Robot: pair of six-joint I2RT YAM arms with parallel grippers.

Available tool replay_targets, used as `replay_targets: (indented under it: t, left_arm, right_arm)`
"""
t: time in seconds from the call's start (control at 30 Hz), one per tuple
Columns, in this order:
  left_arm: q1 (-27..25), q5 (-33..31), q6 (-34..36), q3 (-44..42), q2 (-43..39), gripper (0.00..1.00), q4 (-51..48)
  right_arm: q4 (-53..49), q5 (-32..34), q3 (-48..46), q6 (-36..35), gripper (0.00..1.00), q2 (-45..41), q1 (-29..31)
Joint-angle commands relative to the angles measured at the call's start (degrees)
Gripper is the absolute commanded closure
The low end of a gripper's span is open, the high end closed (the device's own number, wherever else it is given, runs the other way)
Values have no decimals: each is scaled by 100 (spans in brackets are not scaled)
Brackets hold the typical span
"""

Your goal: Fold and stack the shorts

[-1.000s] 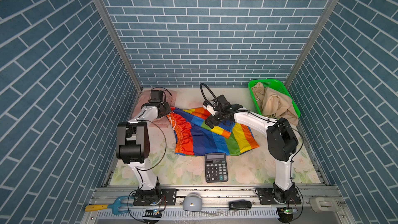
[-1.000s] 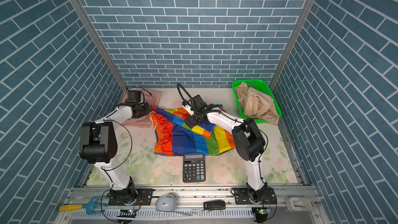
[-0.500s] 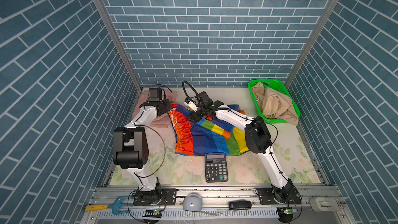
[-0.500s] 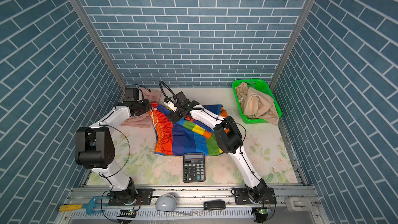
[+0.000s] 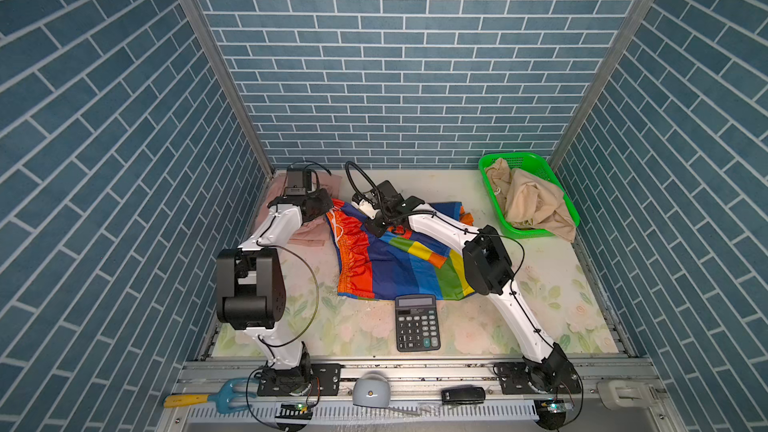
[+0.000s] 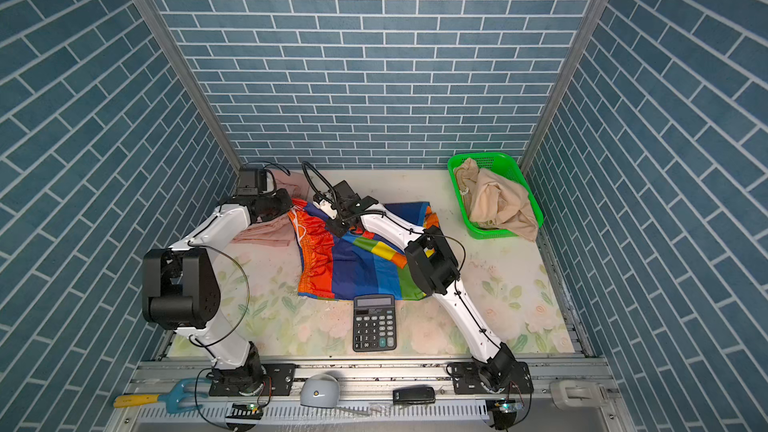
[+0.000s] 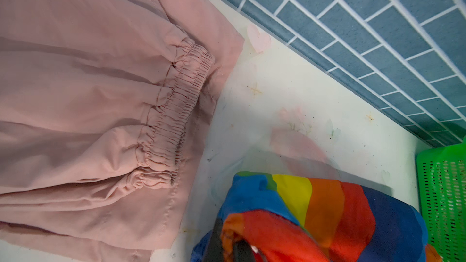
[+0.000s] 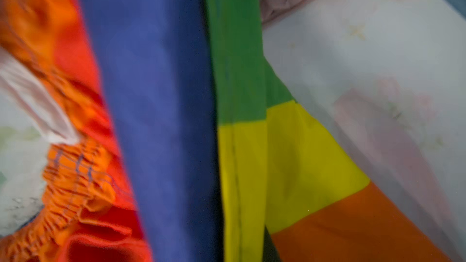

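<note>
Shorts to fold: three pairs, described from the near edge of the table [image 5: 540,305] to the back wall
Calculator [image 5: 417,323]: dark, lying flat on the table, its far edge touching the near hem of the striped pair
Rainbow-striped shorts [image 5: 390,268]: spread mid-table, gathered orange waist on the left running near to far, legs pointing right, one striped flap lying diagonally over the blue middle
Right gripper [image 5: 376,226]: reaches across the middle and sits low on the far part of the striped pair, beside the waist; its fingers are hidden, so I cannot tell whether they are apart or closed
Left gripper [image 5: 324,211]: closed, pinching the far waist corner of the striped pair, with cloth bunched around its dark fingertips [image 7: 214,245] in the left wrist view
Key relation: both grippers sit at the far waist end, the left one nearer the corner; the bulk of the cloth trails toward the near edge and the right
Pale pink shorts [image 7: 88,97]: flat at far left, just beside that corner, probably the base of the stack
Beige shorts [image 5: 528,201]: crumpled in the green basket [image 5: 525,157] at far right, well apart, not yet folded
</note>
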Motion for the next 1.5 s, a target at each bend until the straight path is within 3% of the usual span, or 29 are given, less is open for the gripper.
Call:
replay_targets:
  t: [0.0,0.33,0.7,0.93,1.23,1.37,1.4,1.47]
  left_arm:
    - [48,-47,3,174,-33,100,38]
    - [169,-65,-20,259,19,100,13]
    - [304,14,-30,378,-3,100,-103]
    - [331,84,-83,378,22,100,-68]
    - [331,118,-81,399,68,100,-53]
    - [329,170,-137,345,65,100,19]
    - [331,180,-140,335,68,100,26]
    - [330,181,-147,338,72,100,13]
  right_arm:
    - [-125,361,-752,-263,85,-582,-10]
    - [328,924,-2919,-237,86,-1968,-257]
    - [613,998,-4031,-139,87,-2555,-579]
    - [732,959,-4306,-28,79,-2613,-586]
    - [866,764,-4414,126,81,-2598,-563]
    - [851,798,-4172,193,72,-2412,-470]
    - [846,793,-4102,203,73,-2361,-459]
    - [798,813,-3978,205,89,-2274,-446]
